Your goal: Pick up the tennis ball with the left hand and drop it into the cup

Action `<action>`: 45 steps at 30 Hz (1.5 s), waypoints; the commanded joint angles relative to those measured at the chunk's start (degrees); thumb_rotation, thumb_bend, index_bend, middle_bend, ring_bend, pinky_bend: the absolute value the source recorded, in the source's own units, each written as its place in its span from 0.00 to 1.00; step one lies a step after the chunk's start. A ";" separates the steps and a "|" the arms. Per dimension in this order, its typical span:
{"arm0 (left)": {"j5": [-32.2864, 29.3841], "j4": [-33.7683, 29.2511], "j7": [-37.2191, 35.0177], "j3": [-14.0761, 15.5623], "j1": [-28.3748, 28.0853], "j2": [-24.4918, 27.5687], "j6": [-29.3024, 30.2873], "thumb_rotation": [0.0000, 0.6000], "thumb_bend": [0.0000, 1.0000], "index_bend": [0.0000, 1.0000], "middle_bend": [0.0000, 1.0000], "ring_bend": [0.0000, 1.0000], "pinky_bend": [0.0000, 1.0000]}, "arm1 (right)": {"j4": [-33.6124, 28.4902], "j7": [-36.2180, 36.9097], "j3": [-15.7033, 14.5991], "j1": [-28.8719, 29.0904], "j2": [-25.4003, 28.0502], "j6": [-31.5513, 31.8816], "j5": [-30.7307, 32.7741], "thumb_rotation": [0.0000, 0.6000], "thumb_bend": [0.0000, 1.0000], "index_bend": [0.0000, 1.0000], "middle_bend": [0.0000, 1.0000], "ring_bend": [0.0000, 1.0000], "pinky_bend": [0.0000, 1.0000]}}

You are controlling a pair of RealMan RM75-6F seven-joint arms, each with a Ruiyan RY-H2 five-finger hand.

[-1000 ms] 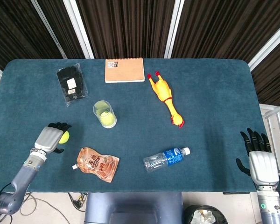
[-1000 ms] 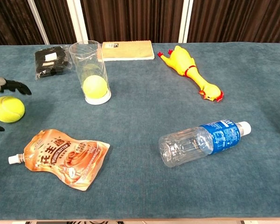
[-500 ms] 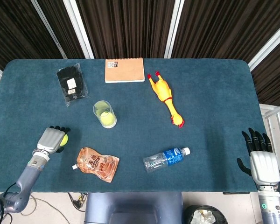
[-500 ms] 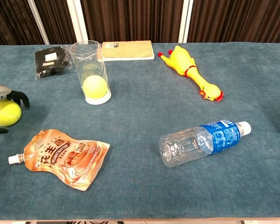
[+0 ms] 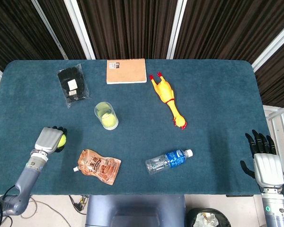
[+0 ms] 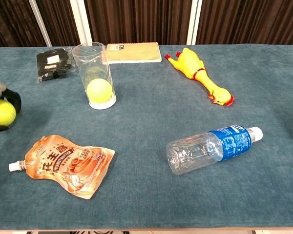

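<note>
Fuzzy yellow tennis ball [image 6: 1,111] sits gripped in the metal left hand [image 5: 48,140].

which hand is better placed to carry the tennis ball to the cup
Left. The left hand already wraps the tennis ball, on the same side of the table as the cup. The right hand sits open at the right edge.
</note>
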 commanded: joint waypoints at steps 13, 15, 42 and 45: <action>1.20 -14.14 -0.06 -9.97 -5.41 8.68 5.28 1.00 0.38 0.44 0.51 0.46 0.53 | -0.05 -0.42 -0.11 0.06 -0.16 -0.30 0.27 1.00 0.35 0.11 0.00 0.01 0.00; -0.33 -15.43 2.11 -11.25 -7.40 8.72 4.11 1.00 0.38 0.44 0.51 0.46 0.54 | 0.00 -0.52 -0.13 0.09 -0.20 -0.37 0.31 1.00 0.35 0.11 0.00 0.01 0.00; -16.99 -12.77 23.46 -12.20 -23.02 -3.42 3.97 1.00 0.08 0.37 0.29 0.31 0.45 | 0.27 0.58 0.15 0.00 0.21 -0.19 0.59 1.00 0.35 0.11 0.00 0.01 0.00; -16.67 -13.85 22.75 -12.24 -23.01 -3.27 5.03 1.00 0.04 0.34 0.21 0.22 0.36 | 0.32 0.83 0.17 0.00 0.32 -0.31 0.72 1.00 0.35 0.11 0.00 0.01 0.00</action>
